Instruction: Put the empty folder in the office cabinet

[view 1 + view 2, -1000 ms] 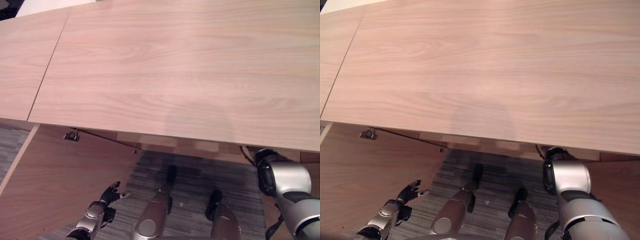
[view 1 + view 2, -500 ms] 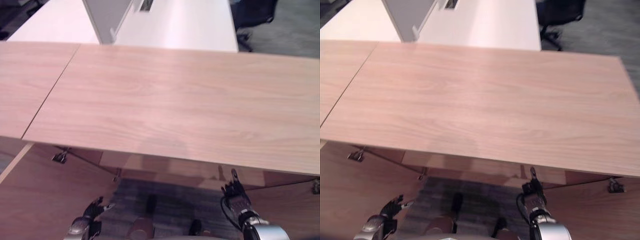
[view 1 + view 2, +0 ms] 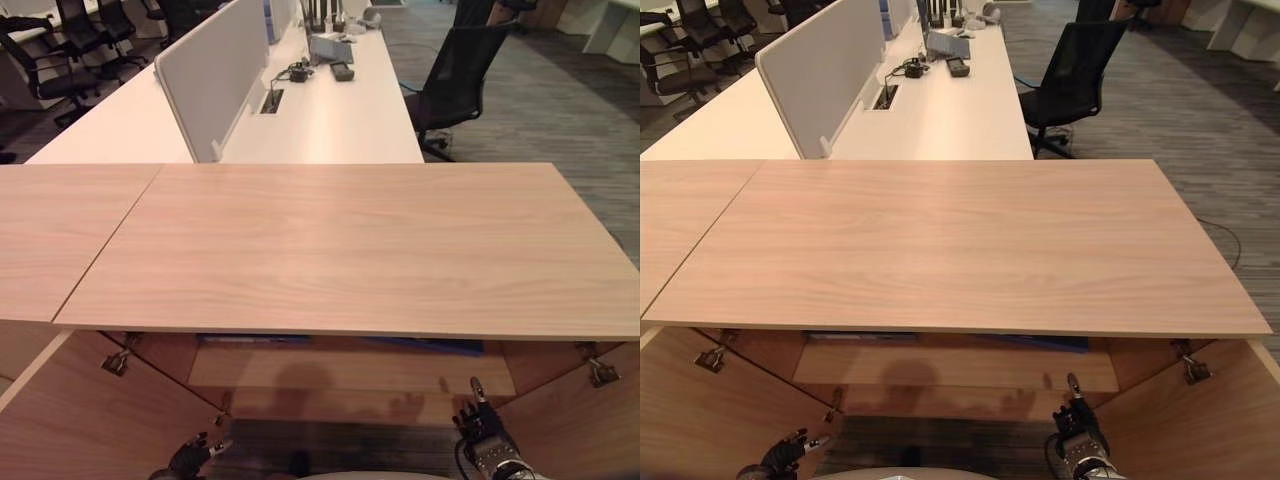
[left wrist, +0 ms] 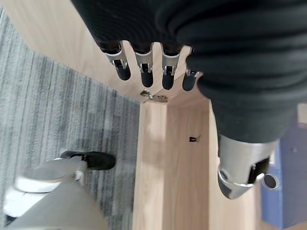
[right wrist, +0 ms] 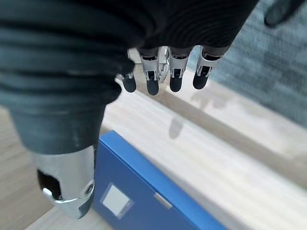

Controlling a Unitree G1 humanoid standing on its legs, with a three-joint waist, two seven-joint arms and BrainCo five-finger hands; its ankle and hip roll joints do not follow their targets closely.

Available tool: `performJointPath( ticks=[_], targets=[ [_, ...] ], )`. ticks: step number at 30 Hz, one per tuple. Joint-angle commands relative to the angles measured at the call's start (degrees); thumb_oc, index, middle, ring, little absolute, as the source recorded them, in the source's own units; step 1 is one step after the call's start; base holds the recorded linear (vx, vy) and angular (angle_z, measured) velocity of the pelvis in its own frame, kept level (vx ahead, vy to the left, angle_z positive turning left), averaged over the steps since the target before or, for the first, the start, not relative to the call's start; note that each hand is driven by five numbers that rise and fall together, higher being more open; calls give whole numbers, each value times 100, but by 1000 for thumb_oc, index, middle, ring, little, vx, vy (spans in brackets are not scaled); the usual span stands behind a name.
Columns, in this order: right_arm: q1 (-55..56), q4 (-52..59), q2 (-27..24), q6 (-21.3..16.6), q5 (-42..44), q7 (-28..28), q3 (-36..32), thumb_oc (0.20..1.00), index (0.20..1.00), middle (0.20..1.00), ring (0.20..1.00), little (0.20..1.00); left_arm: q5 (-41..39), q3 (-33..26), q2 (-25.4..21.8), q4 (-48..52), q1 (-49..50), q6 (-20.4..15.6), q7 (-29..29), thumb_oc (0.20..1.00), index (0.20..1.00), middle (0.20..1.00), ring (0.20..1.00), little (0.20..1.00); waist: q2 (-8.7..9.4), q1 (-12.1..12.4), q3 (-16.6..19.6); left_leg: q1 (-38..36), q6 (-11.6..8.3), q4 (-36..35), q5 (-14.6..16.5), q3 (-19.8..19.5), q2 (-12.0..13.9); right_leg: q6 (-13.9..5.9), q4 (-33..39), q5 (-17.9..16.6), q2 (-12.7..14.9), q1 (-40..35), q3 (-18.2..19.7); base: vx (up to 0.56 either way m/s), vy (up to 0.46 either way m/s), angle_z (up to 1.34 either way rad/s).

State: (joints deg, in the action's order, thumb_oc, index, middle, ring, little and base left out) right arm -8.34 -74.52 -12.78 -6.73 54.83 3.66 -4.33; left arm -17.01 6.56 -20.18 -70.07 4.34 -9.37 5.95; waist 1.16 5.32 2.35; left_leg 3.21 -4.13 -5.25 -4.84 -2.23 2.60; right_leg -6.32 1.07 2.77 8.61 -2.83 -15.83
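The blue folder [image 5: 144, 191] lies flat on the wooden shelf [image 5: 225, 158] inside the office cabinet [image 3: 340, 250], low in the frame. The right hand [image 3: 478, 425], fingers spread, hovers empty nearby. The left hand [image 3: 190, 458], lower left, is spread and empty.

The empty left robot hand [image 4: 211, 72] hangs relaxed beside a wooden cabinet panel [image 4: 165, 167].

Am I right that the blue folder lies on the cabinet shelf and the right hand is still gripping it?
Not quite. The blue folder does lie on the cabinet shelf, but the right hand is open and clear of it, as the right wrist view shows.
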Motion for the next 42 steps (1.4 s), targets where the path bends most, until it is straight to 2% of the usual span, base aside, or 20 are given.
performJointPath(
  ticks=[1,4,7,9,10,12,16,19,21,22,25,27,28,30,31,32,34,36,38,42],
  targets=[
    [-171,-49,-78,49,-925,93,95,1000,1000,1000,1000,1000,-1,-190,92,-296,-288,-174,26,1000,1000,1000,1000,1000,-114,124,-310,-395,-208,25,393,-27,219,-603,-628,-499,422,153,81,-81,68,-19],
    [-94,49,-99,103,-1739,96,509,1000,1000,1000,1000,1000,-47,-155,110,-238,-343,-153,11,1000,1000,1000,1000,1000,-126,88,-429,-423,-103,75,316,-30,213,-674,-1138,-600,385,333,458,-137,51,-38],
    [-55,58,-99,140,-2563,4,919,1000,1000,1000,1000,1000,146,-62,56,-127,-484,-146,-64,1000,1000,1000,1000,1000,-223,51,-546,-247,-2,198,181,-99,226,-711,-1887,-385,59,440,1107,-262,13,-7],
    [-17,99,-82,140,-2721,-23,998,1000,1000,1000,1000,1000,189,-43,58,-85,-497,-146,-91,1000,1000,1000,1000,1000,-224,71,-536,-164,6,228,143,-115,214,-689,-1930,-328,3,353,1159,-191,-72,20],
    [49,191,-46,174,-3050,-47,1210,1000,1000,1000,1000,1000,143,-47,75,45,-540,-165,-141,1000,1000,1000,1000,1000,-154,173,-518,11,-17,291,61,-149,137,-528,-1505,74,-20,-9,1089,-217,-150,36],
    [71,215,-29,199,-3365,-54,1416,1000,1000,1000,1000,1000,133,-104,115,57,-537,-141,-185,1000,1000,1000,1000,1000,-98,242,-456,95,-95,276,-28,-134,171,-434,-1094,306,-23,-222,952,-226,-181,36],
    [88,342,-101,214,-3927,-53,1821,1000,1000,1000,1000,1000,129,-68,256,96,-537,-113,-228,1000,1000,1000,1000,1000,-128,335,-476,288,-373,237,-362,-145,374,-271,-416,347,-170,-451,890,-193,-174,-11],
    [63,467,-249,188,-4189,-82,2004,1000,1000,1000,1000,1000,133,18,333,188,-577,-93,-258,1000,1000,1000,1000,1000,-215,348,-604,552,-641,185,-778,-202,479,-189,-91,344,-299,-571,733,-216,-107,5],
    [49,567,-358,168,-4208,-94,2007,1000,1000,1000,1000,1000,56,41,380,285,-657,-102,-292,1000,1000,1000,1000,1000,-268,344,-761,834,-845,171,-1181,-90,549,-172,46,245,-317,-581,630,-281,-36,34],
    [41,580,-394,152,-4200,-100,2016,1000,1000,1000,1000,1000,29,47,399,315,-673,-107,-290,1000,1000,1000,1000,1000,-255,341,-807,888,-829,202,-1185,32,586,-166,77,191,-286,-547,568,-315,-19,22],
    [129,577,-462,146,-4209,-91,1994,1000,1000,1000,1000,1000,69,93,454,475,-579,-92,-240,1000,1000,1000,1000,1000,-177,177,-853,773,-604,661,-845,719,839,-149,71,34,-118,-373,216,-347,3,50],
    [153,395,-450,188,-4140,-56,1938,1000,1000,1000,1000,1000,196,96,500,478,-425,-45,-174,1000,1000,1000,1000,1000,-149,10,-714,41,-596,993,-265,1197,1075,-79,161,-161,-31,-157,-191,-329,34,93],
    [155,393,-450,186,-4140,-56,1940,1000,1000,1000,1000,1000,197,96,501,477,-422,-46,-174,1000,1000,1000,1000,1000,-155,8,-720,29,-601,997,-253,1194,1082,-79,170,-159,-39,-176,-193,-144,43,80],
    [169,319,-404,198,-4021,-67,1829,1000,1000,1000,1000,1000,309,74,532,347,-384,-27,-189,1000,1000,1000,1000,1000,-183,-93,-559,-402,-598,735,-23,1489,1082,-130,315,-212,-71,-158,-425,-31,63,55],
    [217,294,-377,208,-3925,-72,1772,1000,1000,1000,1000,1000,321,63,560,314,-320,-23,-186,1000,1000,1000,1000,1000,-225,-103,-491,-484,-589,547,-29,1564,1035,-164,348,-231,-109,-177,-436,85,95,100],
    [207,277,-314,186,-3749,-100,1657,906,906,906,906,906,363,7,589,183,-220,-23,-222,1000,1000,1000,1000,1000,-238,-80,-414,-527,-569,326,11,1485,932,-194,366,-264,-127,-217,-387,124,104,90],
    [220,283,-294,169,-3652,-118,1595,200,200,200,200,200,364,-11,597,117,-176,-13,-218,1000,1000,1000,1000,1000,-246,-89,-390,-558,-556,279,10,1425,903,-193,378,-281,-112,-254,-367,84,96,31],
    [264,449,-331,94,-3446,-168,1423,200,200,200,200,200,428,-29,576,37,-82,-10,-194,1000,1000,1000,1000,1000,-255,-109,-347,-708,-531,147,29,1382,829,-233,393,-341,-13,-355,-373,76,127,8],
    [288,762,-304,-11,-3292,-321,1365,200,200,200,200,200,570,180,780,106,-123,-14,-374,1000,1000,1000,1000,1000,-201,-154,-320,-809,-494,62,110,1320,772,-273,393,-386,58,-415,-333,64,76,10],
    [231,1417,-440,-164,-3164,-491,1247,200,200,200,200,200,533,224,751,68,-363,11,-445,1000,1000,1000,1000,1000,-139,-268,-303,-881,-454,25,209,1308,706,-324,393,-456,114,-401,-247,25,47,3]
  ],
)
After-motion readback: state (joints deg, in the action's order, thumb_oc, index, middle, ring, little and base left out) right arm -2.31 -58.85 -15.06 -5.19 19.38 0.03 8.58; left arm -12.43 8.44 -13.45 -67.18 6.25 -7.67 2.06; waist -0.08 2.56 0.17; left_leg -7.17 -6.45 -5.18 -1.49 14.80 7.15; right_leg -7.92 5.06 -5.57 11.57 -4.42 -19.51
